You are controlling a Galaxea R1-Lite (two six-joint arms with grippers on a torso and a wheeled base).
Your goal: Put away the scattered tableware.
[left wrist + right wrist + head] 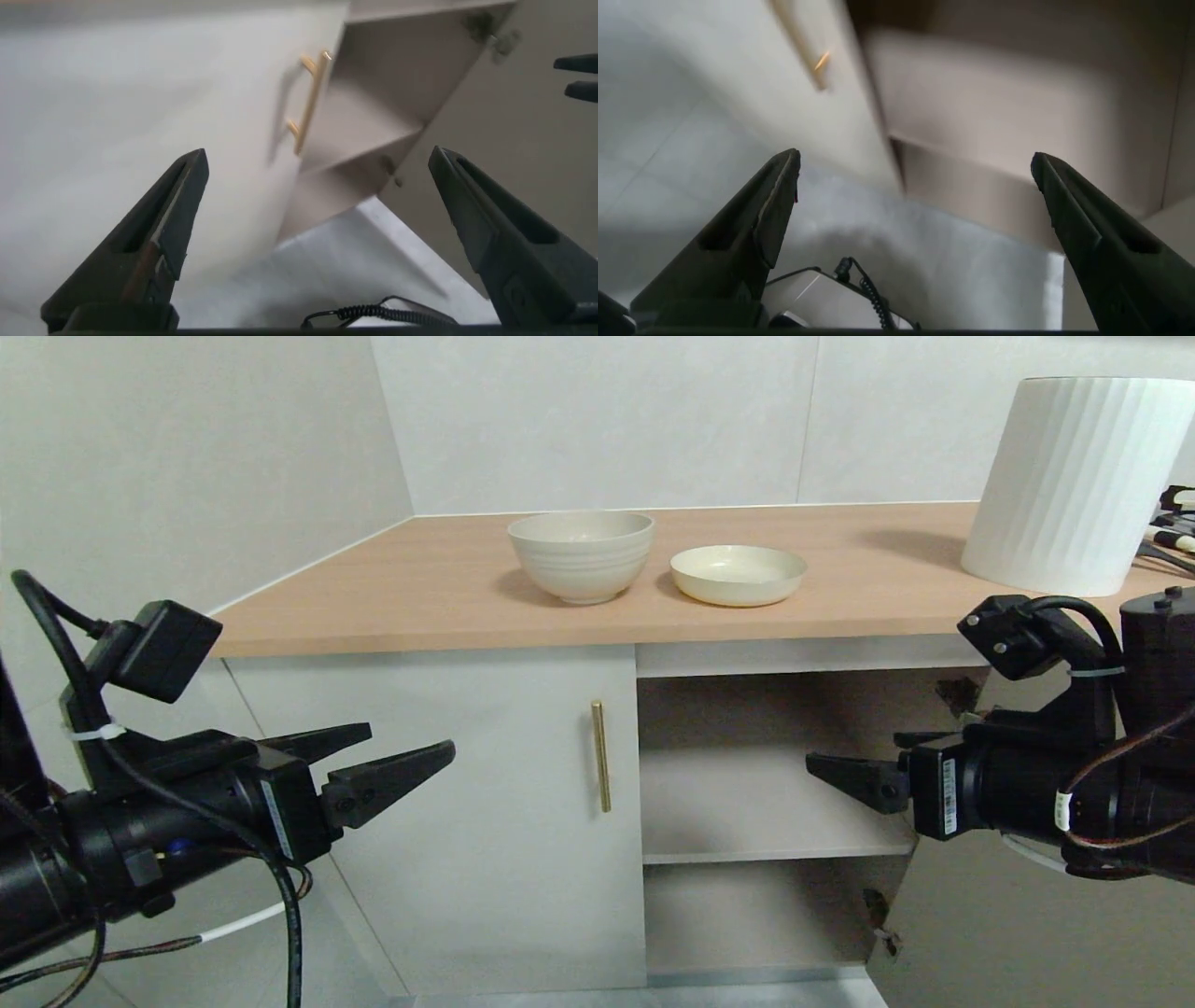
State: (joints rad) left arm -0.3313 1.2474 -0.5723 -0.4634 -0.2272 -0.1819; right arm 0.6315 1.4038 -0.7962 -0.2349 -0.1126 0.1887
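We see the bowl [581, 556] and shallow dish [738, 574] side by side on the wooden counter [420, 593] (close, not touching), our left gripper [411, 739] spread wide and empty before the closed door [485, 821], our right gripper [915, 157] equally wide, empty, before the open shelves [766, 807]

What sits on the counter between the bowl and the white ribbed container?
A shallow dish, close beside the bowl; then bare counter up to the container. Seen in the head view.

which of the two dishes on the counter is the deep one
The ribbed bowl on the left, which stands tall with steep sides; the dish right of it is low and shallow.
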